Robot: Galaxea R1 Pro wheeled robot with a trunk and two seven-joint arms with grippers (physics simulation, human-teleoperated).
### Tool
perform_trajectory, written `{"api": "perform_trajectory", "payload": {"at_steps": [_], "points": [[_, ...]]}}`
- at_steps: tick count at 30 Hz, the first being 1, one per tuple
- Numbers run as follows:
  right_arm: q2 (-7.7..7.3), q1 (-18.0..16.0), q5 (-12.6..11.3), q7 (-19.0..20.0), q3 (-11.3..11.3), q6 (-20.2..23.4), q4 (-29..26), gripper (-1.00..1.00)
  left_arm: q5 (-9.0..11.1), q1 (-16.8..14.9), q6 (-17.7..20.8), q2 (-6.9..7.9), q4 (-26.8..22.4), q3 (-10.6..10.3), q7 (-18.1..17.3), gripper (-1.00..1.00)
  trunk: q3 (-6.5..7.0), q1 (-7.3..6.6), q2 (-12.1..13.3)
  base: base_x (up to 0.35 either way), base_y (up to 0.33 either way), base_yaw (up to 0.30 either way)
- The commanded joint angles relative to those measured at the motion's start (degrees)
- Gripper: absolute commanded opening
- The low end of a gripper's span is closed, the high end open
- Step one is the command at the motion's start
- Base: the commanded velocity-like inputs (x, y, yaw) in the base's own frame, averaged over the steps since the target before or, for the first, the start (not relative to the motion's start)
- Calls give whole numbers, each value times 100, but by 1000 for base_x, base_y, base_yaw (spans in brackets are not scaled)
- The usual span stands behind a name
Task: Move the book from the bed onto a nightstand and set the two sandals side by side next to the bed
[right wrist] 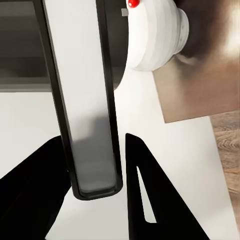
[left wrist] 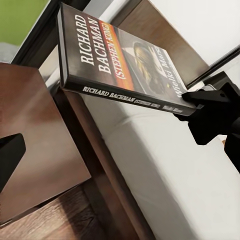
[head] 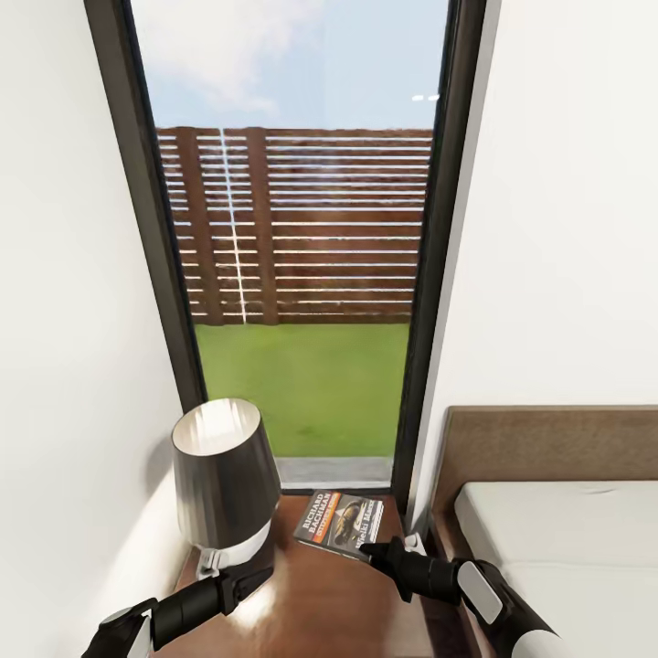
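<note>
Right gripper [head: 370, 551]: 2 fingers clamped on the lower edge of the book [head: 339, 520], pinching it thinly across the page block, as seen edge-on in the right wrist view [right wrist: 92, 125]. Book held cover-up and tilted above the nightstand [head: 320, 594], likely to carry it over the glossy top before lowering; contact with the top cannot be told. In the left wrist view, book [left wrist: 125, 65] raised clear of the mattress, gripped at 1 corner.

Left gripper [head: 251, 581]: low beside the base of the table lamp [head: 224, 475]; finger spread cannot be told, nothing visibly held.

Bed [head: 567, 548]: just right of the nightstand, mattress bare.

Window [head: 302, 274]: behind the nightstand, fence and grass beyond.
</note>
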Motion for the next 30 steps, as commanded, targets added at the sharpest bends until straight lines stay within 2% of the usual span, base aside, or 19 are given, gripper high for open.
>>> {"api": "perform_trajectory", "payload": {"at_steps": [1, 30], "points": [[3, -4, 3, 17, -28, 34, 0, -100, 13, -4, 61, -1, 0, 10, -25, 100, -25, 23, -46, 0, 0, 0], [3, 2, -31, 67, -24, 19, -36, -100, 14, -4, 63, 0, 0, 10, -25, 100, -546, 660, -1209, 0, 0, 0]]}}
